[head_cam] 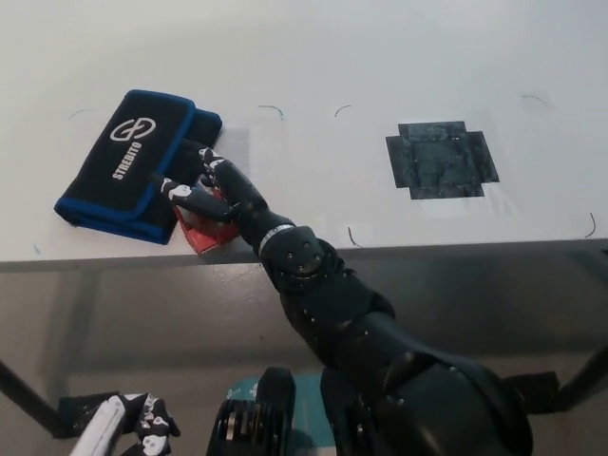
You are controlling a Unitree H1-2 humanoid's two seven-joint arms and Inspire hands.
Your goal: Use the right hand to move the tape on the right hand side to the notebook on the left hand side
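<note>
My black right hand (211, 190) reaches across the white table (313, 57) and is closed around the tape (201, 231), a small red dispenser. Only its lower corner shows clearly, a red wedge poking out beneath my fingers close to the table's front edge. The rest of it is covered by my hand, so I cannot make out the roll or any detail of its top.

The tape sits just beside the right edge of the notebook (133, 166), touching it or nearly so; my fingers block the exact spot where they meet. It is not on top of the notebook. The notebook is a flat black case with a bright blue border and a white logo with lettering across its cover. It lies at an angle on the left part of the table, its near corner close to the front edge.

Well apart to the right, a dark square patch (441, 159) is stuck flat on the table. Thin curved pen marks (271, 109) dot the surface.

My white left hand (133, 427) rests low at the bottom left, below the table. It is partly cut off by the picture's edge, and I cannot tell how far open it is.
</note>
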